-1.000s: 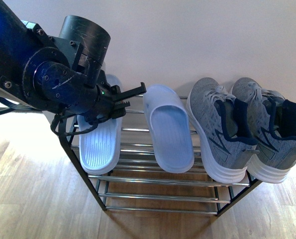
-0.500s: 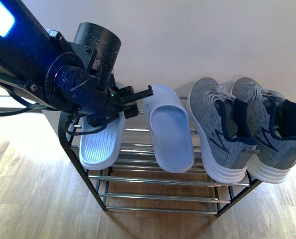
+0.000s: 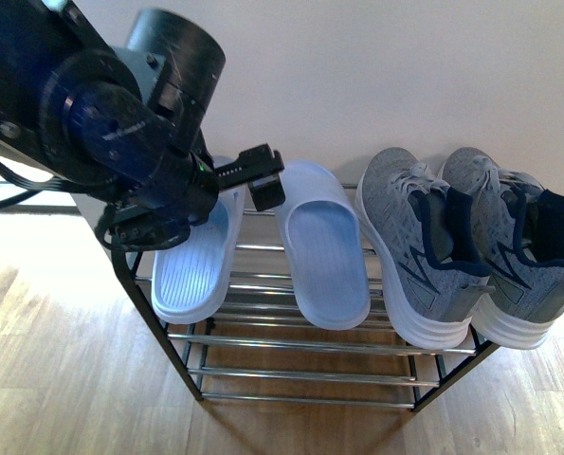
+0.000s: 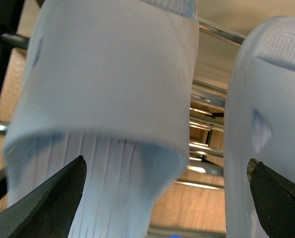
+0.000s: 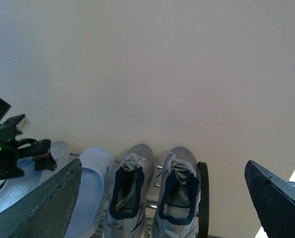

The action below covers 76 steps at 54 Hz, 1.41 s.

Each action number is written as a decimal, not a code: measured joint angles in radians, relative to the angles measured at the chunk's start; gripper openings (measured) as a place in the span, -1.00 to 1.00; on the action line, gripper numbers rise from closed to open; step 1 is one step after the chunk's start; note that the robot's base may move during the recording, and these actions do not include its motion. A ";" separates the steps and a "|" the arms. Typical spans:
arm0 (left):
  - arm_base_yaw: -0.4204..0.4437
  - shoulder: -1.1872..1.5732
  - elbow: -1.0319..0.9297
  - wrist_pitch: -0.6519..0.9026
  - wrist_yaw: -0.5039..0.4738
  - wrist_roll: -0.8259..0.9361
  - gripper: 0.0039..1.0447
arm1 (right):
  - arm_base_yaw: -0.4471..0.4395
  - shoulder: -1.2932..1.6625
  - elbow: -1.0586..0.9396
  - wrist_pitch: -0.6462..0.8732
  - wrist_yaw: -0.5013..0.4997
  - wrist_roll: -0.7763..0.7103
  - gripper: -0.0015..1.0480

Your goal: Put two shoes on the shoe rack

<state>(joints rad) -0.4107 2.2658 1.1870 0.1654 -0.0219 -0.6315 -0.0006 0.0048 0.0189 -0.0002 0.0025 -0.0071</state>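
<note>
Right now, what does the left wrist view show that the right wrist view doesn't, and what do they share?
Only the left wrist view shows the ridged footbed under the strap of the left pale blue rubber slide close up, with wood floor between the chrome bars of the black-framed shoe rack.

Only the right wrist view shows the pair of grey knit sneakers with navy lining, the plain wall, and the left gripper from outside, above the slides.

Both show the two slides side by side on the rack, including the right pale blue slide, and wide-open fingers.
</note>
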 joint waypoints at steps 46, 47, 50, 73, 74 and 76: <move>0.024 -1.080 -0.629 -0.202 -0.562 0.306 0.83 | 0.000 0.000 0.000 0.000 0.000 0.000 0.82; 0.023 -1.097 -0.636 -0.210 -0.574 0.310 0.83 | 0.000 0.000 0.000 0.000 0.000 0.000 0.82; 0.021 -1.181 -0.664 -0.239 -0.608 0.326 0.83 | 0.000 0.000 0.000 0.000 0.000 0.000 0.82; 0.168 -1.379 -1.007 0.545 -0.218 0.598 -0.16 | 0.000 0.000 0.000 0.000 0.000 0.000 0.82; 0.173 -1.386 -1.011 0.544 -0.213 0.600 -0.19 | 0.000 0.000 0.000 0.000 0.000 0.000 0.82; 0.184 -1.405 -1.023 0.537 -0.203 0.605 -0.29 | 0.000 0.000 0.000 0.000 0.000 0.000 0.82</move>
<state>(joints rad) -0.2264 0.8612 0.1638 0.7029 -0.2249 -0.0261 -0.0006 0.0048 0.0189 -0.0002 0.0025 -0.0071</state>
